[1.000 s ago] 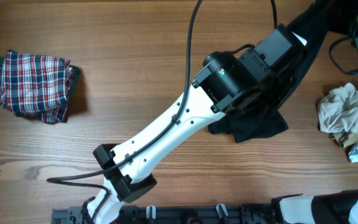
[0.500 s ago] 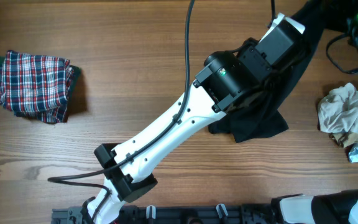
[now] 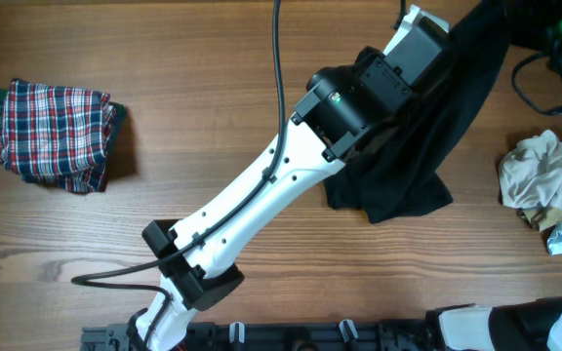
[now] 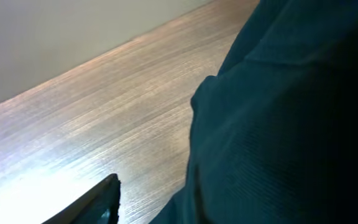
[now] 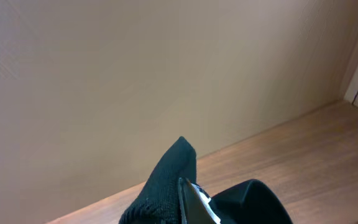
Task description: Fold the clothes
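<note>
My right pincer point(image 5: 191, 200): shut tight on a bit of the black shirt point(image 3: 408, 175), up high.
My left pincer point(image 3: 425, 37): right by the shirt's edge. It does not grip yet.
Shirt: part hangs, part lies bunched on the table point(image 3: 164, 58).
Do it well: I think I should catch the far edge, then pull the shirt flat before folding.
</note>
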